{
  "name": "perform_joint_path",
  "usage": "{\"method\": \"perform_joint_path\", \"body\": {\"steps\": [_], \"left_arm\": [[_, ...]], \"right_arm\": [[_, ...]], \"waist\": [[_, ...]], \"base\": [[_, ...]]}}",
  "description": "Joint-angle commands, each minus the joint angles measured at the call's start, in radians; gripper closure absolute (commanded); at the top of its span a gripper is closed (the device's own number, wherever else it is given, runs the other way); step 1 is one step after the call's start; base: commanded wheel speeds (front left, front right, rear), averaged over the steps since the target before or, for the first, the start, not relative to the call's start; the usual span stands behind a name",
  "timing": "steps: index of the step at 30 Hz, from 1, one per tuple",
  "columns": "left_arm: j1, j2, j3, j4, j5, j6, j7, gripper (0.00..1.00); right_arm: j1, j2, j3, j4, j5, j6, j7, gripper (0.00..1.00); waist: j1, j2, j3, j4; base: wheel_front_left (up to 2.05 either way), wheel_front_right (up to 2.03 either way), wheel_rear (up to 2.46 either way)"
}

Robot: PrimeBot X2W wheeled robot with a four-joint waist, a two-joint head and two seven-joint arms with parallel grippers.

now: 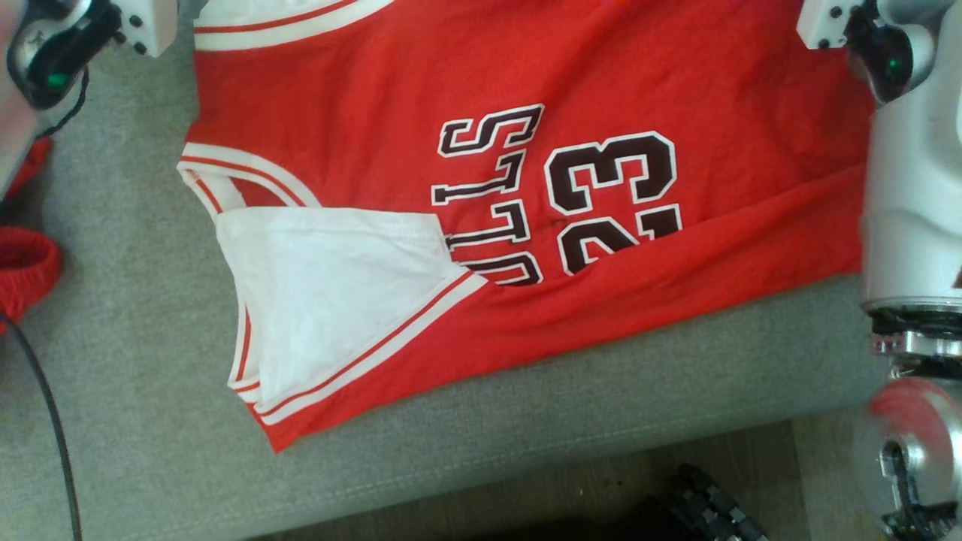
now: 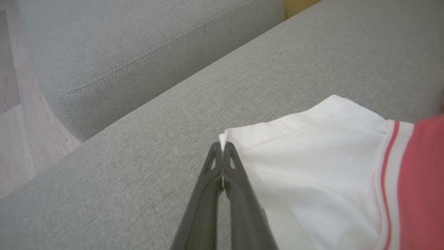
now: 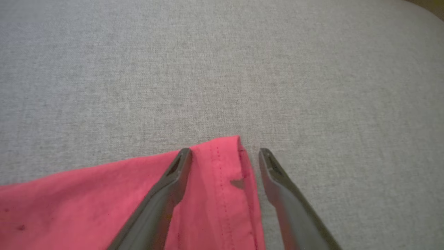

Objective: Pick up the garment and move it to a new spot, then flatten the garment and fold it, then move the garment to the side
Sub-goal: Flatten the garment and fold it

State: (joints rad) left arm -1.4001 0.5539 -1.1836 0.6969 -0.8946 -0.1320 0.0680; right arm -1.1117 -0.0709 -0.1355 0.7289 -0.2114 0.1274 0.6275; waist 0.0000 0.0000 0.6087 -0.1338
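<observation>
The garment, likely limp and light, lies on the sofa. The left claw is clamped on its white corner at the tips. The right claw stands open astride the red hem corner, probably a sensible hold.

Bare grey seat lies open beside the jersey; an upright sofa panel bounds it.

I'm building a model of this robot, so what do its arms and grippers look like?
The left gripper and right gripper: long, slim, dark grey jaws tapering to points, with a triangular cut-out near each tip. In the head view, white wrist housings with dark screws carry black modules with a green light; a black cable trails from the left one. The right forearm is smooth silver-grey.
</observation>
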Motion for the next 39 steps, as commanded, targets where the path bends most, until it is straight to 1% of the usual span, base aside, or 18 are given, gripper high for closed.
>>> {"method": "perform_joint_path", "body": {"steps": [1,3,4,5,6,7,8,9,18,21,27,32,36,39], "left_arm": [[-0.065,0.027,0.027,-0.010,-0.012,0.001,-0.011,1.00],[-0.069,0.027,0.016,-0.008,-0.020,0.001,-0.016,1.00],[-0.071,0.027,0.010,-0.008,-0.024,0.001,-0.017,1.00],[-0.073,0.027,0.004,-0.007,-0.028,0.001,-0.019,1.00],[-0.075,0.027,-0.001,-0.007,-0.031,0.001,-0.021,1.00],[-0.078,0.028,-0.007,-0.005,-0.034,0.001,-0.022,1.00],[-0.080,0.029,-0.013,-0.004,-0.036,0.001,-0.023,1.00],[-0.082,0.029,-0.018,-0.002,-0.038,0.001,-0.025,1.00],[-0.093,0.034,-0.045,0.015,-0.060,0.001,-0.042,1.00],[-0.103,0.039,-0.049,0.018,-0.056,0.001,-0.077,1.00],[-0.139,0.040,-0.045,0.037,-0.034,0.001,-0.188,1.00],[-0.167,0.033,-0.029,0.055,-0.007,0.001,-0.284,1.00],[-0.152,0.038,-0.029,0.022,-0.004,0.001,-0.313,1.00],[-0.122,0.065,-0.028,-0.042,-0.018,0.001,-0.321,1.00]], "right_arm": [[-0.041,0.004,0.004,-0.026,-0.015,0.003,0.000,0.03],[-0.048,-0.001,0.002,-0.016,-0.020,0.003,-0.005,0.07],[-0.052,-0.004,0.002,-0.012,-0.024,0.003,-0.009,0.18],[-0.054,-0.007,0.003,-0.008,-0.026,0.003,-0.013,0.34],[-0.058,-0.008,0.005,-0.007,-0.028,0.003,-0.019,0.55],[-0.062,-0.009,0.008,-0.006,-0.030,0.003,-0.026,0.67],[-0.065,-0.010,0.010,-0.004,-0.031,0.003,-0.030,0.92],[-0.069,-0.011,0.011,-0.001,-0.031,0.003,-0.033,1.00],[-0.081,-0.023,0.033,0.018,-0.018,0.003,-0.041,1.00],[-0.086,-0.039,0.040,0.001,-0.023,0.003,-0.079,1.00],[-0.098,-0.055,0.047,-0.018,-0.010,0.003,-0.172,1.00],[-0.101,-0.068,0.026,-0.041,-0.008,0.003,-0.244,1.00],[-0.076,-0.076,0.029,-0.055,0.015,0.003,-0.264,1.00],[-0.039,-0.079,0.047,-0.073,0.063,0.003,-0.261,1.00]], "waist": [[0.0000,0.0000,0.002,0.003],[0.0000,0.0000,0.003,0.007],[0.0000,0.0000,0.005,0.010],[0.0000,0.0000,0.006,0.011],[0.0000,0.0000,0.007,0.012],[0.0000,0.0000,0.009,0.013],[0.0000,0.0000,0.009,0.013],[0.0000,0.0000,0.010,0.013],[0.0000,0.0000,0.007,0.011],[0.0000,0.0000,0.007,0.011],[0.0000,0.0000,-0.002,0.012],[0.0000,0.0000,-0.019,0.020],[0.0000,0.0000,-0.040,0.033],[0.0000,0.0000,-0.059,0.044]], "base": [[0.00,0.00,0.00],[0.00,0.00,0.00],[0.00,0.00,0.00],[0.00,0.00,0.00],[0.00,0.00,0.00],[0.00,0.00,0.00],[0.00,0.00,0.00],[0.00,0.00,0.00],[0.00,0.00,0.00],[0.00,0.00,0.00],[0.00,0.00,0.00],[0.00,0.00,0.00],[0.00,0.00,0.00],[0.00,0.00,0.00]]}}
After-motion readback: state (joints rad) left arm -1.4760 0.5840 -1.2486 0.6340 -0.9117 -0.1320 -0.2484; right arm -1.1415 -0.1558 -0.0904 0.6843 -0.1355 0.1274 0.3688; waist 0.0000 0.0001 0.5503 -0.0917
